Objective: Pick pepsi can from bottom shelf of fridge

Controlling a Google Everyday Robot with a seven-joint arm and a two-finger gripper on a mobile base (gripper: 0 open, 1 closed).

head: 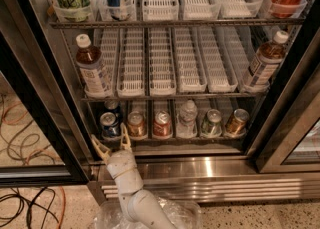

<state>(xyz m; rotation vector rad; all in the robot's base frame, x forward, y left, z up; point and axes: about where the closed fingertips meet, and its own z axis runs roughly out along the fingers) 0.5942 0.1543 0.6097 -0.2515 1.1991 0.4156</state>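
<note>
- In front of the open fridge (210, 170), a speckled floor (240, 218) carries loose cables (30, 208).
- Count: the bottom shelf (170, 142) has six containers (161, 123) in its front row, and the middle rack (170, 94) has two bottles (92, 73).
- The pepsi can (109, 124) stands at the front of the leftmost lane, upright, long axis vertical, top up.
- The gripper (111, 141) sits just below that can, fingers spread wide, holding nothing.

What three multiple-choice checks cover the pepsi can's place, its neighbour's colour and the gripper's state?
1. The pepsi can stands on the bottom shelf: A leftmost lane; B middle lane; C rightmost lane.
2. The neighbouring can is: A purple; B copper-brown; C yellow.
3. The gripper, below the shelf's left front, is: A shut on the can; B shut on a bottle; C open, empty.
Key: 1 A, nothing stands left of it; 2 B, its side shows copper-brown; 3 C, fingers spread, nothing between.
</note>
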